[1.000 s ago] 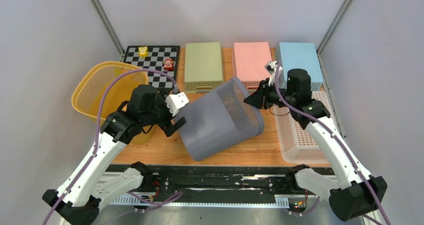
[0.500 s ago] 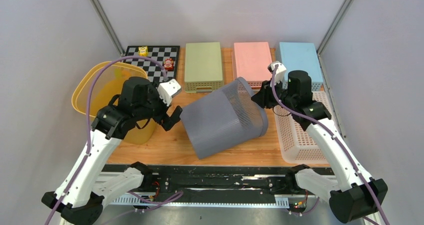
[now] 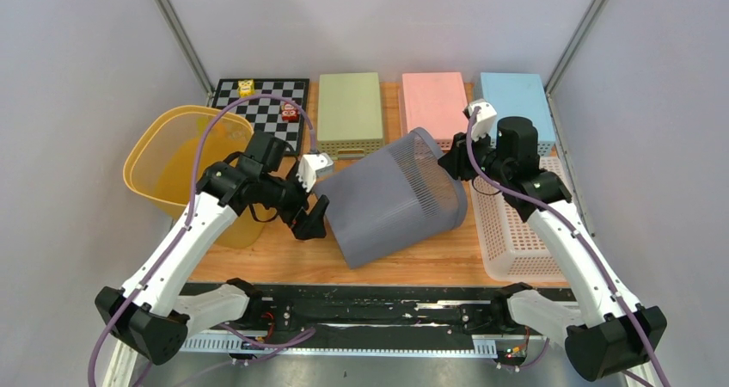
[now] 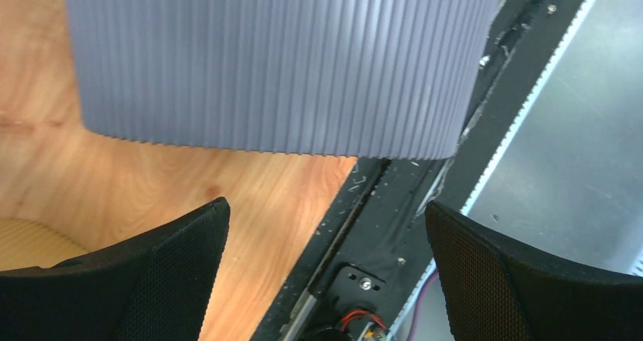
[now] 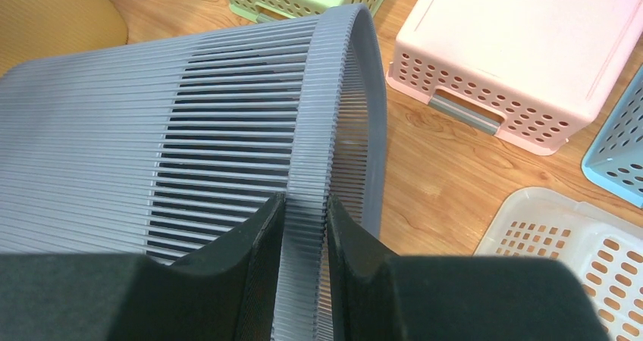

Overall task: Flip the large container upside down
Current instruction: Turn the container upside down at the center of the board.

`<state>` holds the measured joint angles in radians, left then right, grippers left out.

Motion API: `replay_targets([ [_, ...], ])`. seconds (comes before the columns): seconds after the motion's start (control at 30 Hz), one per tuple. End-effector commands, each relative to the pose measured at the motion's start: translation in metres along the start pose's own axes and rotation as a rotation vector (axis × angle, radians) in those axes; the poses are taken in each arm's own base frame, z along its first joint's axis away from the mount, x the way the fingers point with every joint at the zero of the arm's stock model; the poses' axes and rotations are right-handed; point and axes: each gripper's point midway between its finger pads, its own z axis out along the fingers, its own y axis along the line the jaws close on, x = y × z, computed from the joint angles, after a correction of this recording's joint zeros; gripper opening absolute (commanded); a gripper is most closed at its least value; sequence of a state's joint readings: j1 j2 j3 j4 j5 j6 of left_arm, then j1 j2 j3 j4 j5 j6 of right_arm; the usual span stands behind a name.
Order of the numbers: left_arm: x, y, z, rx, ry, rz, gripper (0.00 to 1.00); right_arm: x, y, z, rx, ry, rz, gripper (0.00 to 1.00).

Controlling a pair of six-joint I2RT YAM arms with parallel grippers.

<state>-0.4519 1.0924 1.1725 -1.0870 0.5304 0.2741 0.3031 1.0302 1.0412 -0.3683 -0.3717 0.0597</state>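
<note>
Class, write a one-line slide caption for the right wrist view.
Right gripper pinching the rim of the tipped grey slatted bin, with a pink basket on the wooden table beyond.

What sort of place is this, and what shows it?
Likely a robotics test cell: left arm and right arm bolted at a wooden table, plain walls around, props like the grey basket and chessboard.

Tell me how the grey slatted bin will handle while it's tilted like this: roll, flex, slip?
Probably light for its size: the right gripper alone pinches the rim of the grey slatted bin. Its round, tapered wall lies tilted, so it would likely roll in a curve if released. The thin slats may flex under the pinch.
</note>
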Motion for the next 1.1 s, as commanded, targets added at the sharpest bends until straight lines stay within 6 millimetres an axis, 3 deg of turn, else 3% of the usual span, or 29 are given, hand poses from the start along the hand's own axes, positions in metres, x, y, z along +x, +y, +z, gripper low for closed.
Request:
replay_targets([
  [0.0, -0.003, -0.017, 0.004, 0.102, -0.041, -0.036, 1.0, -0.011, -0.009, -0.006, 0.03, -0.023, -0.031, 0.28],
  [0.3, -0.015, -0.023, 0.02, 0.182, -0.106, -0.103, 1.0, 0.004, 0.004, -0.002, -0.06, 0.012, -0.061, 0.32],
  [0.67, -0.028, -0.021, 0.024, 0.2, -0.173, -0.129, 1.0, 0.015, 0.016, -0.005, -0.144, 0.085, -0.058, 0.37],
  [1.07, -0.068, -0.02, 0.002, 0.172, -0.388, -0.124, 1.0, 0.013, 0.036, -0.007, -0.26, 0.145, 0.023, 0.38],
])
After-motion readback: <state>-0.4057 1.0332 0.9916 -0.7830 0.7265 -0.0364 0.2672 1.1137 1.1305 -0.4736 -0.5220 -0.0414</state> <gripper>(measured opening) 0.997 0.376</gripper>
